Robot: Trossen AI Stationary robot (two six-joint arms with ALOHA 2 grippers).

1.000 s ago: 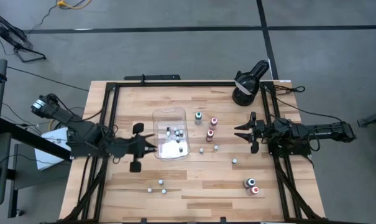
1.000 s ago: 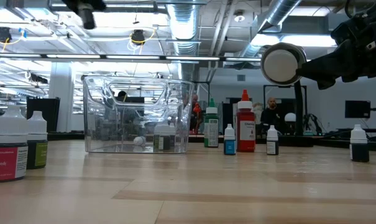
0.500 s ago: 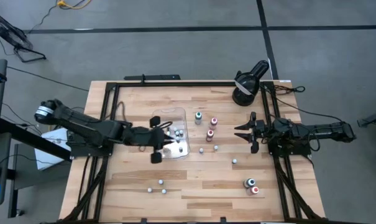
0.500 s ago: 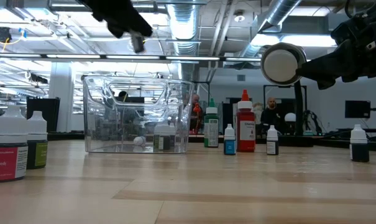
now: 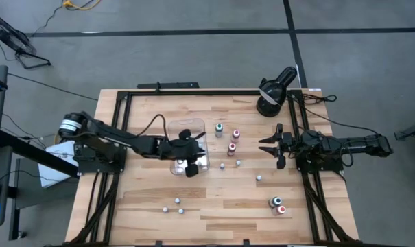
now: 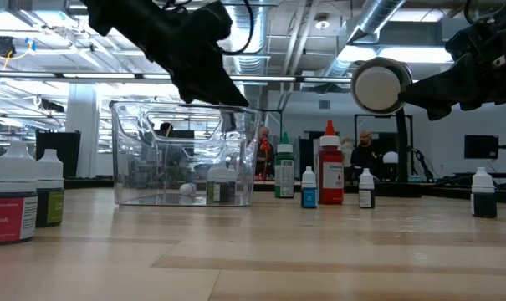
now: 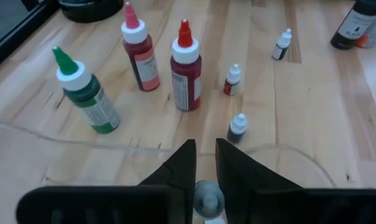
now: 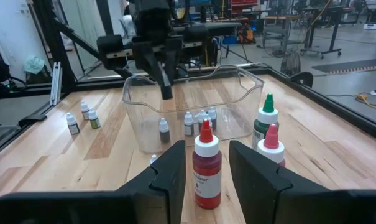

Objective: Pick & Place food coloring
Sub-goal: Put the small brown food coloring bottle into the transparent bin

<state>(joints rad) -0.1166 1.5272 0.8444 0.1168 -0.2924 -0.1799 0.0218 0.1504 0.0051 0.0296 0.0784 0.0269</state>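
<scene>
A clear tray [image 5: 182, 127] stands mid-table with several tiny food coloring bottles [image 8: 197, 119] inside. My left gripper [image 5: 199, 156] hangs over the tray, above its rim [image 6: 181, 107], and is shut on one tiny grey-capped bottle [image 7: 206, 198]. Green [image 5: 219, 127], red [image 5: 236, 134] and pink [image 5: 231, 147] bottles stand upright just right of the tray, with tiny ones [image 5: 238, 162] nearby. My right gripper [image 5: 274, 145] waits open at the table's right side, touching nothing. My left gripper pinches the tiny bottle between its two fingertips; the grey cap [image 7: 206, 195] shows in the narrow gap between them. The fingers [image 6: 227, 113] slant down from the table's left. The bottle is lifted clear, above the tray's inside.
A black round lamp-like device [image 5: 272, 92] stands at the far right corner. Two larger bottles [image 5: 278, 205] sit near the right front, three tiny ones [image 5: 173, 206] near the left front, one more [image 5: 259, 178] right of centre. Black frame rails [image 5: 118, 137] run along both sides.
My left gripper has swung from the tray's near left toward the table's right edge and sunk, carrying the tiny bottle; it now hangs over the tray instead of beside it. The right arm has kept still.
</scene>
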